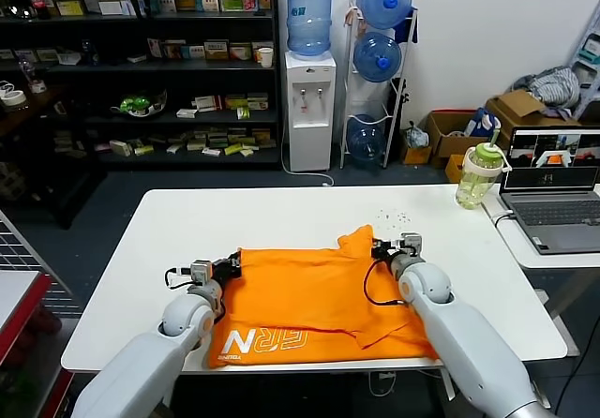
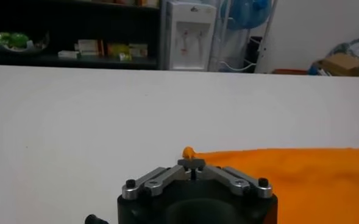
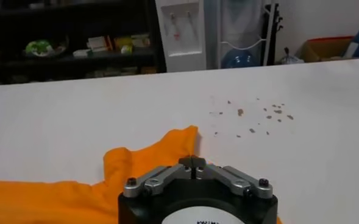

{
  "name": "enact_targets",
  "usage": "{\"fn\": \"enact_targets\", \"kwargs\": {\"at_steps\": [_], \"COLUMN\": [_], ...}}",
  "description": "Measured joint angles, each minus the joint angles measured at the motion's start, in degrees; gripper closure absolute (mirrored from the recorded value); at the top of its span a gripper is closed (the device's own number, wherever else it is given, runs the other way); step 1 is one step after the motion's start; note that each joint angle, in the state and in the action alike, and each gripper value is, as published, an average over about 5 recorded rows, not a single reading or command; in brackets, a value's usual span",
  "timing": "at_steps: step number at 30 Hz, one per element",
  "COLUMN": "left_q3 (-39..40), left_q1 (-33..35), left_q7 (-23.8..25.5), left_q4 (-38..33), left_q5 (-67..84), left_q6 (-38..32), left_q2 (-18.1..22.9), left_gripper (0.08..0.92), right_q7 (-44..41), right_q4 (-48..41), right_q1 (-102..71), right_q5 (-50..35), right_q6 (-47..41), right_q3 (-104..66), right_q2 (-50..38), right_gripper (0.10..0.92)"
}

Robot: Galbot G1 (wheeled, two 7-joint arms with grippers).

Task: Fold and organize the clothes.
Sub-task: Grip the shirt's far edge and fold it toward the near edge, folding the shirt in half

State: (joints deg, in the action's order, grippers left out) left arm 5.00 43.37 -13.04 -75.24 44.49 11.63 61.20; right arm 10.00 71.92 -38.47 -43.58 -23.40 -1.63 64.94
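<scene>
T-shirt [image 1: 309, 306] lies at the table's [image 1: 141, 277] near edge, lettering nearest. Left gripper [image 1: 234, 266] pinches its far left corner; right gripper [image 1: 380, 249] pinches the far right corner. Fold already laid: next, probably pull both corners apart along the table, evenly, keeping the cloth taut.

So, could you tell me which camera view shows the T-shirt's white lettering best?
The head view: the white lettering on the orange T-shirt shows near the table's front edge. The left wrist view shows only plain orange cloth; the right wrist view shows a raised fold, no lettering.
</scene>
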Motion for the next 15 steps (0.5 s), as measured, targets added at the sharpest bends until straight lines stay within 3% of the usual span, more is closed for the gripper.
{"fn": "enact_targets", "kwargs": {"at_steps": [15], "left_q3": [-3.88], "left_q1": [4.98], "left_q7": [-2.50], "left_q4": [-9.40], "left_q5": [0.42], "left_q6": [-0.12], "left_q2": [-3.35], "left_gripper": [0.905], "right_q7": [0.79], "right_q4": [11.86], "right_q1": [-8.76], "right_q5": [-1.81], "right_q6": [1.74], "right_q3": [-4.04], "right_q2": [-5.07], "right_gripper": [0.901]}}
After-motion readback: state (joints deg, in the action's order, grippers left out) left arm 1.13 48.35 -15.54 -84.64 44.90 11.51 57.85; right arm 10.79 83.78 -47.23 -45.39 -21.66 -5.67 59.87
